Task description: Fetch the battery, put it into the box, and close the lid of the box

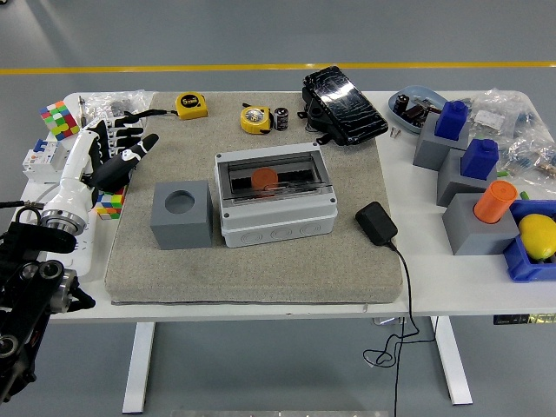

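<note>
while left hand (117,156) hovers, box (275,198) shut.

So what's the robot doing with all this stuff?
Nothing is being held right now. The robot's left hand hangs open over the table's left edge, far from the battery lying at the back of the mat. The grey box in the middle has its clear lid shut, with something orange inside.

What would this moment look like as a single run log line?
left hand: open, over table's left edge, holding nothing | right hand: not in view | battery: on mat behind box | box: clear lid down, orange object inside
</note>
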Robot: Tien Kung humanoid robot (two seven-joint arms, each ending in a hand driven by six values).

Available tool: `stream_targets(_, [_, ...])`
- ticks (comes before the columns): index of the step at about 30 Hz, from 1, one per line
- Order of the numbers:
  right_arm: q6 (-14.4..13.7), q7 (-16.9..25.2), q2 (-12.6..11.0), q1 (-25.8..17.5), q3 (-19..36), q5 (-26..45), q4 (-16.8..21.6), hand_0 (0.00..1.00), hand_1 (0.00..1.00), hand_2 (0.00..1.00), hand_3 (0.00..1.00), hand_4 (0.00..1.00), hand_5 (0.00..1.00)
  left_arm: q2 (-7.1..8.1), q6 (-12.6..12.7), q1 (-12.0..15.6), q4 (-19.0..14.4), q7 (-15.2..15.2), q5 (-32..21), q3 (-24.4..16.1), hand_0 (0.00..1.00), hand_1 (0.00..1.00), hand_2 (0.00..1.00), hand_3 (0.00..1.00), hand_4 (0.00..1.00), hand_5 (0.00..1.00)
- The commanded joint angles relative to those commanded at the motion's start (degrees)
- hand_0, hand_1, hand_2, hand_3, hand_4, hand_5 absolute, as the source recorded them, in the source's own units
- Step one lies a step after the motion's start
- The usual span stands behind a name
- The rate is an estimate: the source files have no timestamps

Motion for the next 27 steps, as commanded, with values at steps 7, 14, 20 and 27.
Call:
stream_targets(7, [-0.1, 0.1, 0.3, 0.9, 0.8, -0.3, -0.1, 0.543, 0.601, 0.589, 0.547, 0.926, 0.487, -0.21, -0.1, 0.2, 0.0, 0.0, -0.2, 0.5, 0.609, 0.698, 0.694, 0.732, 0.998, 0.481])
stream_targets(14, [-0.1, -0.2, 0.0, 1.3, -1.6, 1.1, -0.5, 0.544, 0.602, 0.59, 0.547, 0.925, 0.488, 0.92, -0.2, -0.6, 1.3, -0.9, -0.7, 1.4, 0.609, 0.697, 0.694, 0.732, 0.998, 0.485])
stream_targets(20, [-0.2, -0.1, 1.2, 0.0, 0.9, 1.1, -1.0, 0.544, 0.601, 0.59, 0.547, 0.925, 0.489, 0.75, -0.3, 0.8, 1.2, -1.0, -0.7, 0.9, 0.608, 0.697, 0.693, 0.733, 0.998, 0.487])
stream_targets(27, [0.1, -0.3, 1.9, -0.8, -0.7, 2.8, -1.6, 0.545, 0.602, 0.591, 0.547, 0.925, 0.489, 1.01, -0.7, 0.8, 1.8, -0.7, -0.5, 2.3, 0.606, 0.697, 0.692, 0.733, 0.998, 0.49])
